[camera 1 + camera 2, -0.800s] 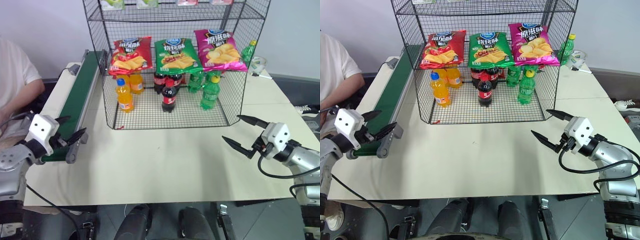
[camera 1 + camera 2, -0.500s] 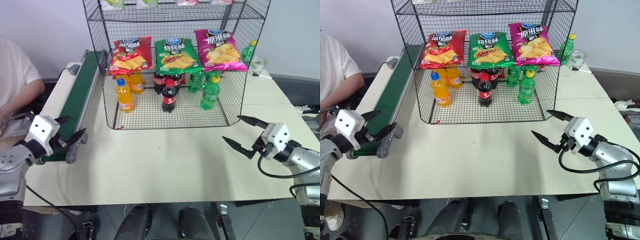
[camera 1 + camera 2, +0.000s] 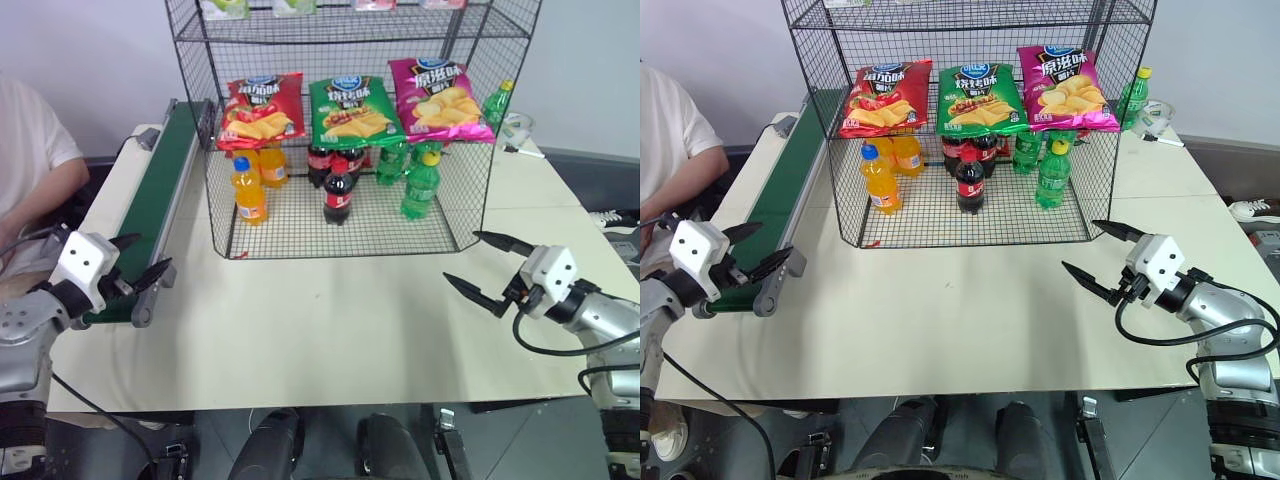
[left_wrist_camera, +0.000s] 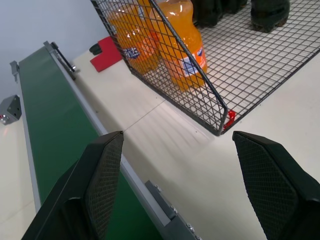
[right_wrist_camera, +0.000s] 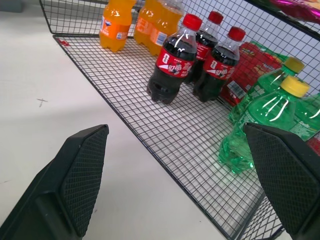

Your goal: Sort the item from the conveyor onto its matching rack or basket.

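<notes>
Left gripper [image 3: 140, 256]: fingers spread apart, empty, hovering at the near end of the conveyor [image 3: 158, 186]. The dark green belt runs away from this gripper toward the back of the table [image 3: 330, 320].

Right gripper [image 3: 490, 268]: fingers spread apart, empty, above bare tabletop just in front of the rack's near right corner.

Rack [image 3: 350, 120]: beyond and between both grippers. Orange [image 3: 248, 189], cola [image 3: 338, 192] and green bottles [image 3: 421, 184] stand on its lower mesh.

Red chip bag [image 3: 260, 110]: on the shelf above, far-left side, beside a green bag [image 3: 352, 112] and a magenta bag [image 3: 438, 100].

A person's arm [image 3: 40, 180] shows beyond the left gripper.
</notes>
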### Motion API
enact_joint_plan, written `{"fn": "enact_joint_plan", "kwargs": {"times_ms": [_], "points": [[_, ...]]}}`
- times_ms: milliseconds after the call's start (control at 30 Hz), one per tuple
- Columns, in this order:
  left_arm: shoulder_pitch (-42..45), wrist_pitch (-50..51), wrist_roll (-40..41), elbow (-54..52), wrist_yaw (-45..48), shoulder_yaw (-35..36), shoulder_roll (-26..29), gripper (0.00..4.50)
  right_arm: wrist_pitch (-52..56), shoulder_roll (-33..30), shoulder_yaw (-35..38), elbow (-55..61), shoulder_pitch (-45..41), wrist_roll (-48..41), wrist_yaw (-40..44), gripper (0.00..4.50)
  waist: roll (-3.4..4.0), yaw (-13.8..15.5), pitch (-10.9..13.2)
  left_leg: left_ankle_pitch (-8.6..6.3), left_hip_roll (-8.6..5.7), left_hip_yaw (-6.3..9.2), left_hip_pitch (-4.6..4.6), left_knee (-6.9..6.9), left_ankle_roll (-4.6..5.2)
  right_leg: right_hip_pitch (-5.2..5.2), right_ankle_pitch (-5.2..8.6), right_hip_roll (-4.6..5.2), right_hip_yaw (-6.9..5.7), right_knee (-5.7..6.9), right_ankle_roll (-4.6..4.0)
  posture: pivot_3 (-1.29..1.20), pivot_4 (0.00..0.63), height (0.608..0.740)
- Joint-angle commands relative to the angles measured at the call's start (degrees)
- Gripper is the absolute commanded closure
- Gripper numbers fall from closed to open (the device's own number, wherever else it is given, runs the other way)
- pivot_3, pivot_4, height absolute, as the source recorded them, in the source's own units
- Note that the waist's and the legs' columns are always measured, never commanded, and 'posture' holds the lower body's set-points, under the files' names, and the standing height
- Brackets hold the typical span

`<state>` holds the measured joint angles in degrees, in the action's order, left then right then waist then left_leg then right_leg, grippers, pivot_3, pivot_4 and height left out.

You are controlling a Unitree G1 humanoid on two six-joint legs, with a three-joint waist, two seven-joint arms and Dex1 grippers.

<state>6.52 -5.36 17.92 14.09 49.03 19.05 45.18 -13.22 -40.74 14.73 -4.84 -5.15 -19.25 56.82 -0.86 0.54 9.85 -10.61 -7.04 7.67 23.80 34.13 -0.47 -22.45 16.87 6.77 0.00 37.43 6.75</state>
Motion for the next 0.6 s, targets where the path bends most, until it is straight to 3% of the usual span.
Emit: {"fn": "enact_joint_plan", "kwargs": {"times_ms": [33,600], "points": [[0.6,-0.8,0.4,-0.3,0.1,1.1,0.2,0.88,-1.0,-0.5,0.7,0.4,-1.1,-0.3,-0.3,0.0,0.0,0.0,0.0,0.0,0.0,0.0,0.0,0.0,0.0,0.0,0.0,0.0,0.0,0.0,0.0,0.0,0.15,0.74],[0.5,-1.7,-0.5,-0.3,-0.2,0.4,-1.3,0.88,-0.7,-0.3,0.3,0.0,-2.2,-0.1,-0.4,0.0,0.02,0.0,0.0,-0.01,0.0,0.01,0.03,-0.01,0.0,-0.01,0.0,0.0,-0.01,-0.05,0.0,0.0,0.15,0.74]]}}
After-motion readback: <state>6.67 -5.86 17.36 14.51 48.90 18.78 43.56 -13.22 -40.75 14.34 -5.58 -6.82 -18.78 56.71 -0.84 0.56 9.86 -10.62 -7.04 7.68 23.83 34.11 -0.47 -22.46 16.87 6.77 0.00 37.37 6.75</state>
